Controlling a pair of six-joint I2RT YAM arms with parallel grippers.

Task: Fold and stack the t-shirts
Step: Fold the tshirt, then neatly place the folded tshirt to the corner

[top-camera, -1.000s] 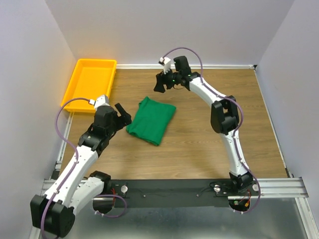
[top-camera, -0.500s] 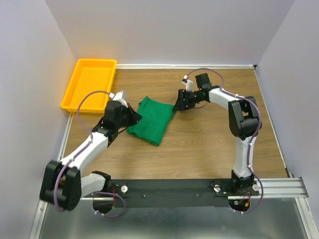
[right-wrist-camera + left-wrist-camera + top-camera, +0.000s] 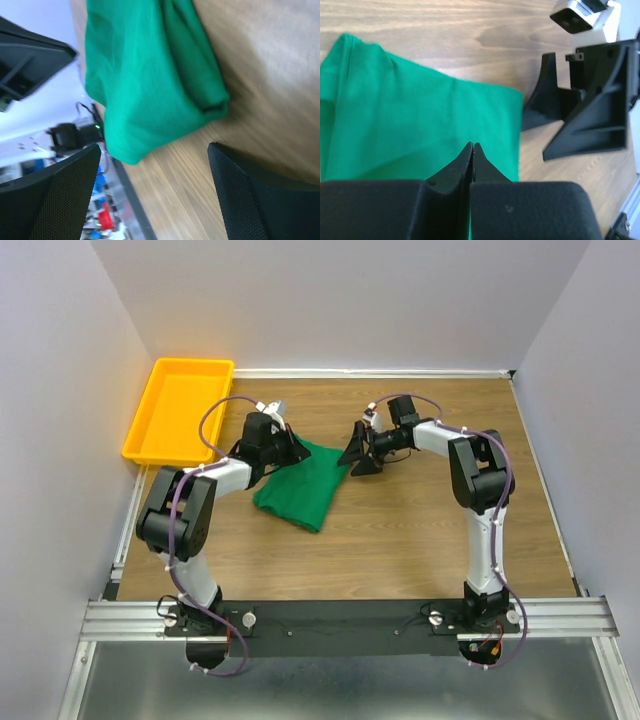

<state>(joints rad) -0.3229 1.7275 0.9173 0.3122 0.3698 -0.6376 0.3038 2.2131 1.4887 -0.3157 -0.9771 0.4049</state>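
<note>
Left wrist: my left gripper [image 3: 472, 146] is closed, tips pressed together low over the shirt [image 3: 420, 120]. No cloth is pinched.

Right wrist: my right gripper [image 3: 154, 147] is spread wide and holds nothing. The shirt's bunched edge lies just ahead on the table [image 3: 260, 60].

Top external: the shirt lies folded mid-table. The left gripper is at its far-left corner and the right gripper is just beside its far-right corner. The tray [image 3: 180, 410] is at the far left, well apart from the shirt.
</note>
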